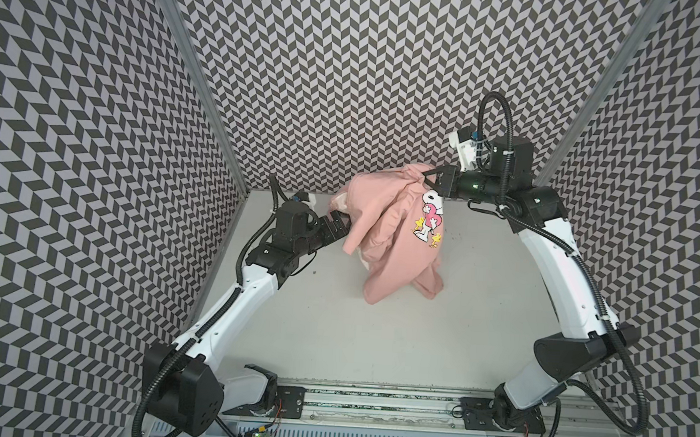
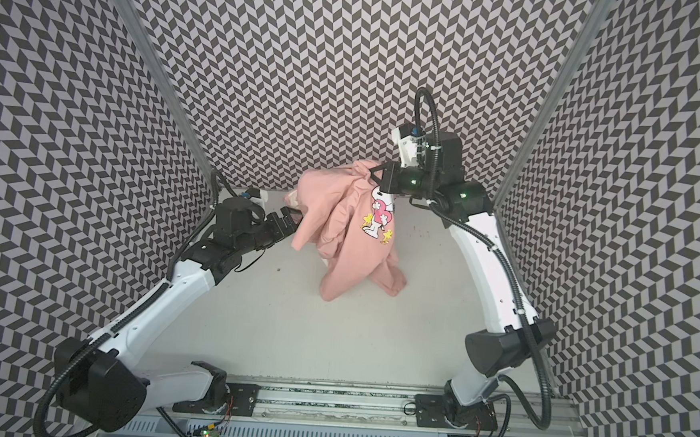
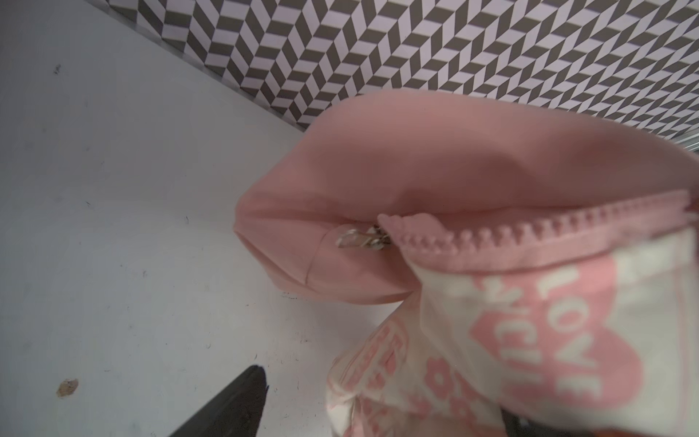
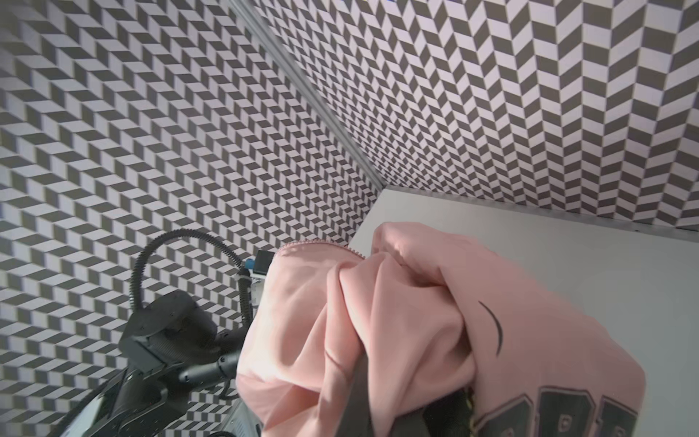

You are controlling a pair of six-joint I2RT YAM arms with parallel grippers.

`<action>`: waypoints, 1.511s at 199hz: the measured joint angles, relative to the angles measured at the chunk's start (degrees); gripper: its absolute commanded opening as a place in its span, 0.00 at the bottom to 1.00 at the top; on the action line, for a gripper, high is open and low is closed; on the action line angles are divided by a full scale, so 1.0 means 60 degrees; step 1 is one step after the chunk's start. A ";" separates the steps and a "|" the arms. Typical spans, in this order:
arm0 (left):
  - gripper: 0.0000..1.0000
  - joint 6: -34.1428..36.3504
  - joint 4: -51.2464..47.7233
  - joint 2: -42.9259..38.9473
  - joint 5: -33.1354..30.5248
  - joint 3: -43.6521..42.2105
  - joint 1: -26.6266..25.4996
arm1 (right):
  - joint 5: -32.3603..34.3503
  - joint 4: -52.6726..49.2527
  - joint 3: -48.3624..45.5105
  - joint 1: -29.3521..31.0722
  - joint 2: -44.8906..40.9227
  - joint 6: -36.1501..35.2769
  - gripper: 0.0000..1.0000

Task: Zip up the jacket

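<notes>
Zipping has not begun. The right gripper (image 1: 425, 176) is clamped on bunched cloth at the top of the small salmon-pink child's jacket (image 1: 396, 247). The jacket hangs below that gripper, and its lower folds rest on the pale grey tabletop (image 1: 333, 331). The left gripper (image 1: 339, 226) stands with its jaws apart and nothing firmly in them, just beside a hanging flap of the garment. In the left wrist view one row of pink moulded zipper teeth (image 3: 529, 227) runs away from the tool, unmated. A small silver metal slider (image 3: 363, 240) sits at the row's end, ahead of the dark finger (image 3: 234, 405). The cream lining with pink printed words (image 3: 567, 340) shows beside the teeth, so the front is judged open. The second row of teeth is not seen. The lining may lie between the left fingers, but the blur does not settle it. Yet to do: find both edges, seat them in the slider, and draw it along. Twisted folds and the cartoon dog panel (image 1: 427, 220) drooping under the right gripper obstruct this. Chevron-patterned walls (image 1: 349, 61) close in behind both tools.
</notes>
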 measured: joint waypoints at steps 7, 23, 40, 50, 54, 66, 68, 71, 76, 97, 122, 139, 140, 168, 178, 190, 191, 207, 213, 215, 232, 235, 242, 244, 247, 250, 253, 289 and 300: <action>0.98 0.0047 -0.0113 -0.0160 0.0000 -0.0007 0.0036 | -0.0062 0.0131 -0.0470 0.0000 -0.0233 0.0044 0.08; 0.96 0.0146 -0.0259 -0.0484 0.0004 -0.0208 0.0076 | 0.0033 0.0514 -0.2004 -0.0011 -0.0820 0.0087 0.28; 0.96 0.0149 -0.0397 -0.0772 -0.0004 -0.0790 0.0076 | 0.0401 0.0685 -0.3534 -0.0025 -0.1129 0.0025 0.66; 0.96 0.0120 -0.0521 -0.0951 -0.0044 -0.1315 0.0076 | 0.0703 0.0790 -0.4564 -0.0073 -0.1206 -0.0029 0.80; 0.97 0.0109 -0.0579 -0.1013 -0.0066 -0.1530 0.0076 | 0.0790 0.0809 -0.4918 -0.0087 -0.1224 -0.0051 0.84; 0.97 0.0025 -0.0823 -0.1300 -0.0106 -0.2186 0.0076 | 0.1082 0.0841 -0.5974 -0.0157 -0.1315 -0.0109 0.93; 0.97 -0.0004 -0.0871 -0.1362 -0.0109 -0.2302 0.0076 | 0.1137 0.0827 -0.6145 -0.0164 -0.1333 -0.0106 0.94; 0.98 -0.0029 -0.0929 -0.1446 -0.0113 -0.2452 0.0076 | 0.1217 0.0809 -0.6368 -0.0175 -0.1377 -0.0109 0.95; 0.98 -0.0051 -0.1024 -0.1570 -0.0109 -0.2645 0.0076 | 0.1359 0.0765 -0.6706 -0.0200 -0.1453 -0.0135 0.97; 0.97 -0.0120 -0.1253 -0.1989 -0.0047 -0.3195 0.0073 | 0.1993 0.0492 -0.7384 -0.0219 -0.1909 -0.0215 0.98; 0.97 -0.0215 -0.1166 -0.1982 0.0124 -0.3537 -0.0229 | 0.2528 0.0597 -0.7388 -0.0219 -0.2302 -0.0288 0.98; 0.97 -0.0313 -0.0860 -0.1727 0.0171 -0.3829 -0.0962 | 0.2597 0.0758 -0.7391 -0.0215 -0.2160 -0.0259 0.99; 0.97 -0.0317 -0.0841 -0.1712 0.0171 -0.3836 -0.0998 | 0.2601 0.0769 -0.7388 -0.0215 -0.2146 -0.0255 0.99; 0.95 -0.0386 -0.0033 -0.0321 0.0233 -0.3876 -0.2255 | 0.2568 0.0845 -0.7344 -0.0175 -0.1191 -0.0149 0.95; 0.95 -0.0386 0.0219 0.0328 0.0259 -0.3858 -0.2430 | 0.2561 0.0852 -0.7322 -0.0164 -0.0754 -0.0109 0.90; 0.94 -0.0382 0.0444 0.1115 0.0295 -0.3799 -0.2477 | 0.2572 0.0831 -0.7326 -0.0149 -0.0317 -0.0080 0.79; 0.94 -0.0382 0.0455 0.1158 0.0299 -0.3792 -0.2477 | 0.2568 0.0827 -0.7326 -0.0149 -0.0266 -0.0073 0.78; 0.81 -0.0335 0.0623 0.1934 0.0339 -0.3657 -0.2503 | 0.2557 0.0852 -0.7428 -0.0138 0.0051 -0.0011 0.52; 0.69 -0.0375 0.0681 0.2131 0.0386 -0.3617 -0.2510 | 0.2561 0.0878 -0.7526 -0.0135 0.0073 0.0011 0.44; 0.65 -0.0291 0.0696 0.2175 0.0397 -0.3603 -0.2514 | 0.2561 0.0892 -0.7563 -0.0135 0.0073 0.0015 0.41; 0.30 -0.0335 0.1042 0.2401 0.0710 -0.3588 -0.2561 | 0.2539 0.1188 -0.8196 -0.0135 -0.0113 0.0146 0.25; 0.25 -0.0342 0.1086 0.2404 0.0772 -0.3588 -0.2561 | 0.2528 0.1217 -0.8298 -0.0135 -0.0149 0.0211 0.24; 0.14 -0.0342 0.1209 0.2404 0.0900 -0.3588 -0.2575 | 0.2535 0.1253 -0.8630 -0.0135 -0.0310 0.0233 0.24; 0.11 -0.0350 0.1242 0.2401 0.0918 -0.3588 -0.2579 | 0.2546 0.1249 -0.8695 -0.0135 -0.0350 0.0229 0.24; 0.06 -0.0346 0.1290 0.2393 0.0962 -0.3588 -0.2586 | 0.2554 0.1249 -0.8834 -0.0135 -0.0430 0.0259 0.25; 0.02 -0.0313 0.1344 0.2393 0.1002 -0.3588 -0.2597 | 0.2565 0.1220 -0.8939 -0.0135 -0.0510 0.0266 0.29; 0.00 -0.0390 0.1388 0.2386 0.1042 -0.3588 -0.2601 | 0.2594 0.1202 -0.9012 -0.0135 -0.0579 0.0270 0.34; 0.00 -0.0288 0.1384 0.2146 0.1282 -0.3730 -0.2637 | 0.3555 0.0375 -0.9184 -0.0106 -0.2280 0.0266 0.92; 0.00 -0.0266 0.1290 0.1956 0.1290 -0.3909 -0.2637 | 0.3872 0.0415 -0.8918 -0.0025 -0.2830 0.0197 0.98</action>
